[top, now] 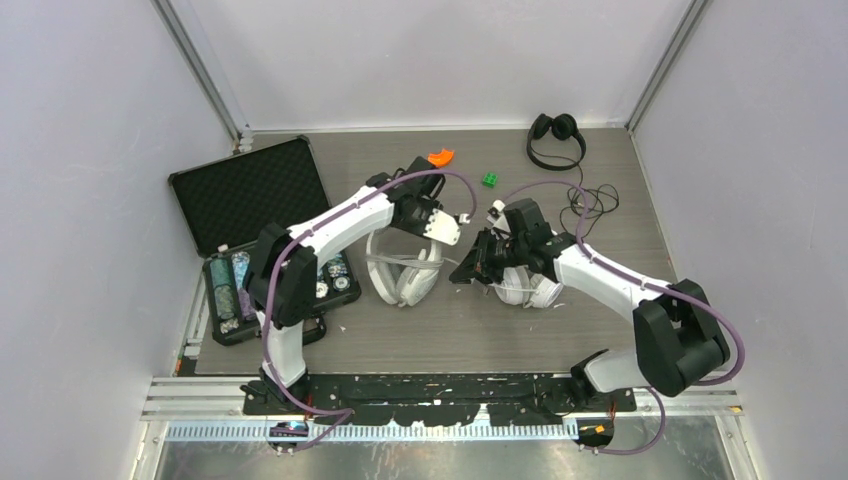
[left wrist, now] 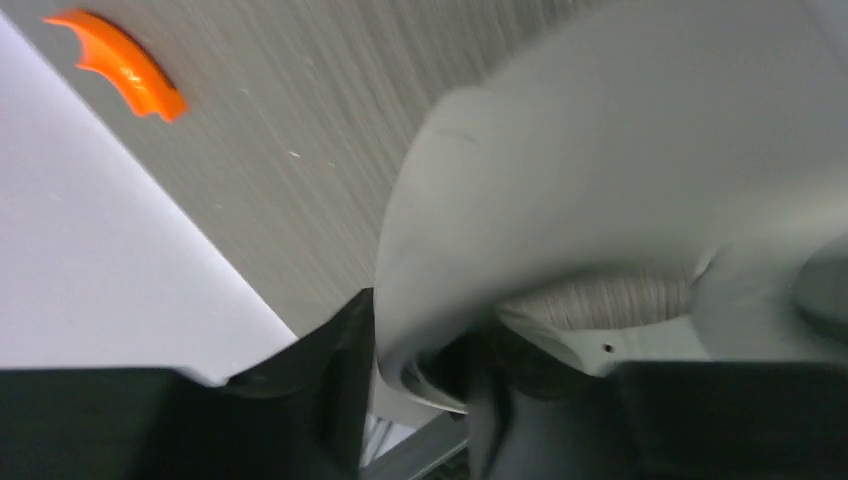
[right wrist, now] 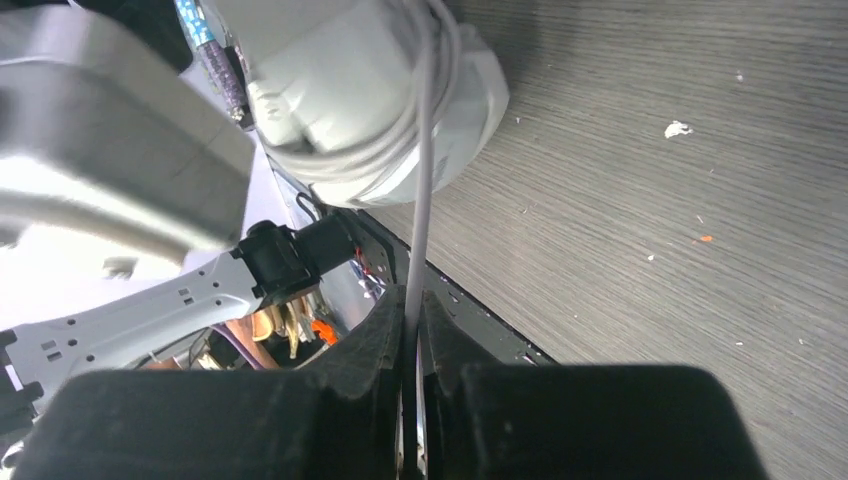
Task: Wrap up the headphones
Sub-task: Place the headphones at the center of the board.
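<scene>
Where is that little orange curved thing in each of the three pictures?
Top external: orange piece near the back edge, left of the green block.
Left wrist: upper left corner.
Right wrist: not in it.
Shared landmark: the grey wood-grain table.

place: robot lab cell | shown by: white panel walls [top: 430, 60], aluminium frame [top: 203, 75], table-bolted arms [top: 330, 225]

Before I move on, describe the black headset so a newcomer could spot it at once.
Look to the table's far right corner. The black headphones lie there, cable trailing nearward. Unlike the white headsets mid-table, they are thin, dark and alone.
</scene>
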Controlling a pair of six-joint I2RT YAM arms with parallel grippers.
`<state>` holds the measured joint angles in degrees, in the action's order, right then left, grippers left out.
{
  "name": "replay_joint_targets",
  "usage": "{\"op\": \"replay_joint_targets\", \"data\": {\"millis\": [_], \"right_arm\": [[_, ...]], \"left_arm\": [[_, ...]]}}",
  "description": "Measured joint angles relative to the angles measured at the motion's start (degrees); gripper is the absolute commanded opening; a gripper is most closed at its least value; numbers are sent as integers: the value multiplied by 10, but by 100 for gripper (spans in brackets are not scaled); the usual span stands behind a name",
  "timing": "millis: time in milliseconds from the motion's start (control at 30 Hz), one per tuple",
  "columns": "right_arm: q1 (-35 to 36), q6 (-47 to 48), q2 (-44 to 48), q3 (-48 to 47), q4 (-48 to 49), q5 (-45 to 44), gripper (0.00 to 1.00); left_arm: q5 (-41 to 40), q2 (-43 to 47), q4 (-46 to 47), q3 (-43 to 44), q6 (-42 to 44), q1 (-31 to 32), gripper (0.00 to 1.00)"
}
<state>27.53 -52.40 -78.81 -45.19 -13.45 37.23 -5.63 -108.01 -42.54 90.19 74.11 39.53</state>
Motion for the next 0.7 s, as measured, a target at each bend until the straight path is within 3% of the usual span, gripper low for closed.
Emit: {"op": "replay_joint_targets", "data": {"millis": [100, 267, 367, 400, 533, 700], "right_arm": [[0, -12, -9, 0, 5, -7, 7], [0, -24, -30, 0, 7, -22, 0], [0, -31, -33, 0, 13, -30, 0], [0, -33, -34, 0, 16, -33, 1], [0, -56, -39, 0, 37, -40, 1], [0, -92, -54, 0, 60, -48, 1]], "left_arm": [[-22, -9, -35, 0, -15, -10, 58], [-13, -10, -60, 0, -64, -14, 66], [1, -9, -60, 0, -97, -14, 88], [6, -9, -60, 0, -110, -13, 91], [20, -9, -60, 10, -162, -14, 99], [27, 11, -49, 21, -240, -16, 100]]}}
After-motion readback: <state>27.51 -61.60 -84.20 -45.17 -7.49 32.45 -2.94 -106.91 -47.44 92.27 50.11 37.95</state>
